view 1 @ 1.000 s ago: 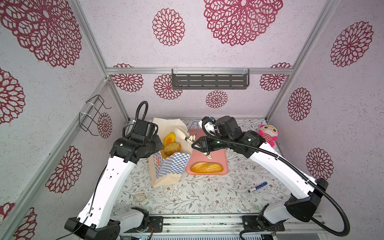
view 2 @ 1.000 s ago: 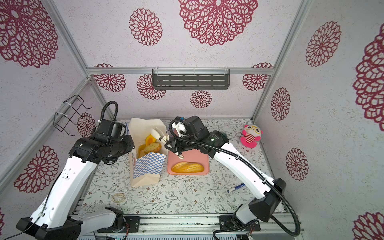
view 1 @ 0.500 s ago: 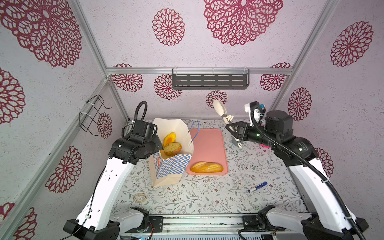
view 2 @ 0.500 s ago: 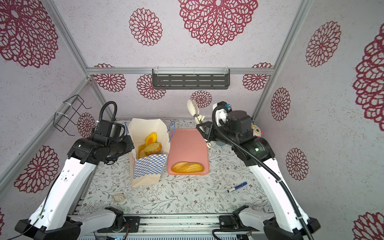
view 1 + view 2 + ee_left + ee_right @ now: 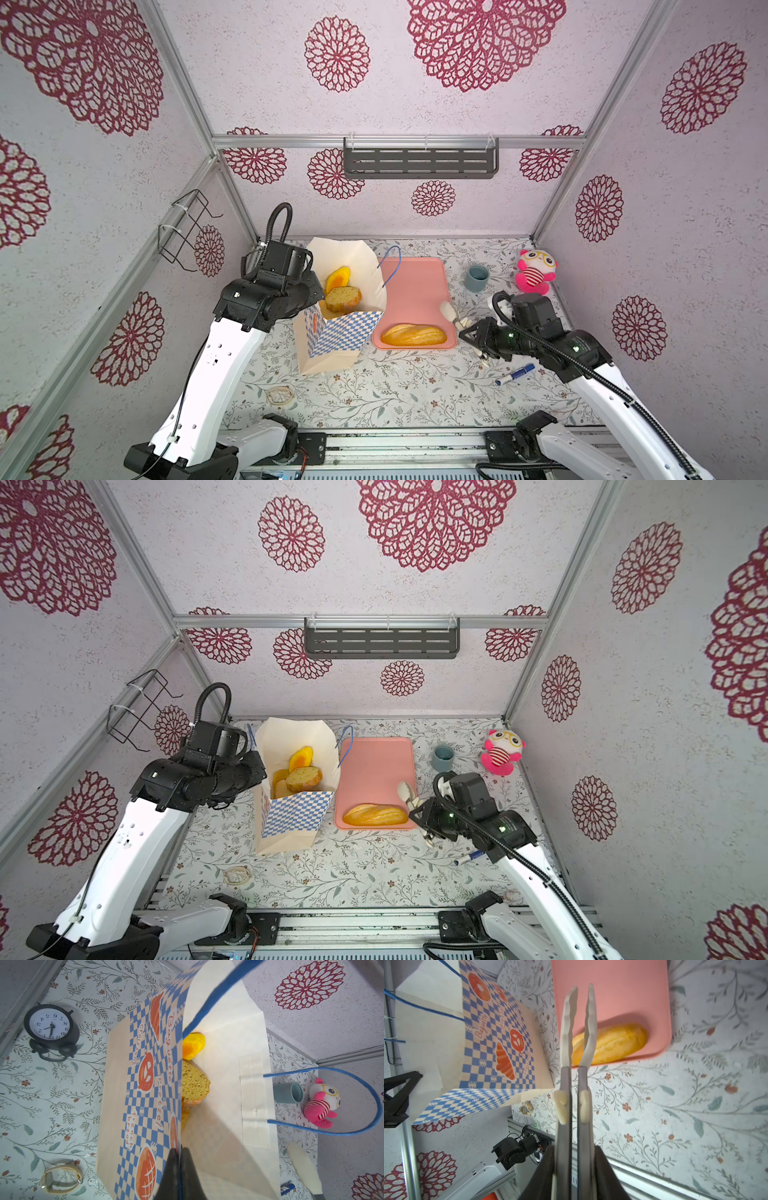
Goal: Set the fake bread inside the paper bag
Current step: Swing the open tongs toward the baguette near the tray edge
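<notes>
right hand [image 5: 574,1167] clenched on tongs [image 5: 567,1032] | tips near long loaf [image 5: 616,1041] | left hand [image 5: 179,1159] pinching paper bag [image 5: 133,1084] rim

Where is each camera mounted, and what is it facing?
Top views: high at the front, looking down over the table; left arm and right arm show, flanking the paper bag and pink tray.
Left wrist: behind the left gripper, looking along the bag rim it pinches; only that gripper shows.
Right wrist: behind the right gripper, looking along the tongs it holds toward the long loaf on the tray; that gripper and part of the left arm show.
Shared: both wrist views catch the bag's checkered band.
</notes>
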`<state>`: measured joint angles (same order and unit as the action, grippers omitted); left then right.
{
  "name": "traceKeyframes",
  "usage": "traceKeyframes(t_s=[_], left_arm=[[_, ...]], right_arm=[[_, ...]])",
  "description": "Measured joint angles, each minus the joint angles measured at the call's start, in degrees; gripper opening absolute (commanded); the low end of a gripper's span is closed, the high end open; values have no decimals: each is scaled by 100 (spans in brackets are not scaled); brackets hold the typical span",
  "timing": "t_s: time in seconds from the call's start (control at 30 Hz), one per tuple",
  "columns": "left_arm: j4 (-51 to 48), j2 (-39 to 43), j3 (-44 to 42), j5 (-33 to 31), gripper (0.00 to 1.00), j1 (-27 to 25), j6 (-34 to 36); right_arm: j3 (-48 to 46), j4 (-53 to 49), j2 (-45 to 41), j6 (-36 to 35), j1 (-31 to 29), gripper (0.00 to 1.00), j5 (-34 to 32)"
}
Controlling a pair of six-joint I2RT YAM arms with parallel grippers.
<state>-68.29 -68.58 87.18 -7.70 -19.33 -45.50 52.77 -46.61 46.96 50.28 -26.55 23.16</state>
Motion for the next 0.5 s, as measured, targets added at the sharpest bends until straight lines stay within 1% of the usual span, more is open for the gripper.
traceKeyframes(t_s=[0.1, 0.2, 0.3, 0.5], left_arm=[[2, 7, -4, 0, 0, 0, 0], [7, 7, -13, -2, 0, 0, 0], [9, 11, -22, -7, 0, 0, 0], [20, 28, -46, -17, 0, 0, 0]], right_arm=[[-518, 7, -439, 251, 0, 31, 203], [-997, 66, -673, 487, 0, 33, 431], [-1300, 173, -715, 647, 0, 36, 601], [-1541, 470, -675, 885, 0, 39, 839]])
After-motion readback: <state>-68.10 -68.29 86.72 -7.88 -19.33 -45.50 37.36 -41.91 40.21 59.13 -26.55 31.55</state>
